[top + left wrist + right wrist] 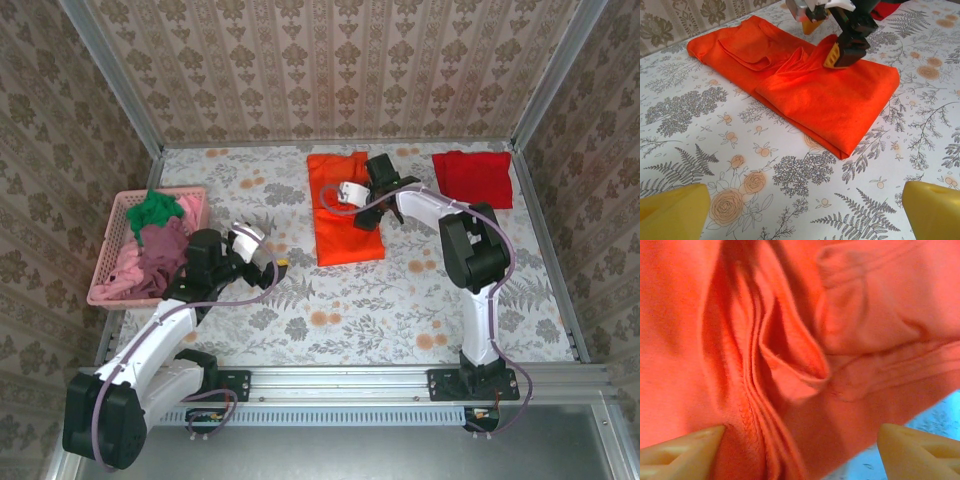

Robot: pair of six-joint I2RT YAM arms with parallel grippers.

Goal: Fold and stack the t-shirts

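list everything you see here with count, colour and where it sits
orange shirt: 1, bright orange, partly folded, far middle of table
red shirt: 1, red, folded, far right
basket: 1, pink, table's left edge
green shirt: 1, green, basket's far end
mauve shirt: 1, mauve, middle of basket
pink shirt: 1, pink, basket's near end
table: 1, white floral print, under everything
walls: 3, beige patterned, around table
left gripper: 1, yellow fingers, open above bare table, between basket and orange shirt
right gripper: 1, yellow fingers, open, down on orange shirt
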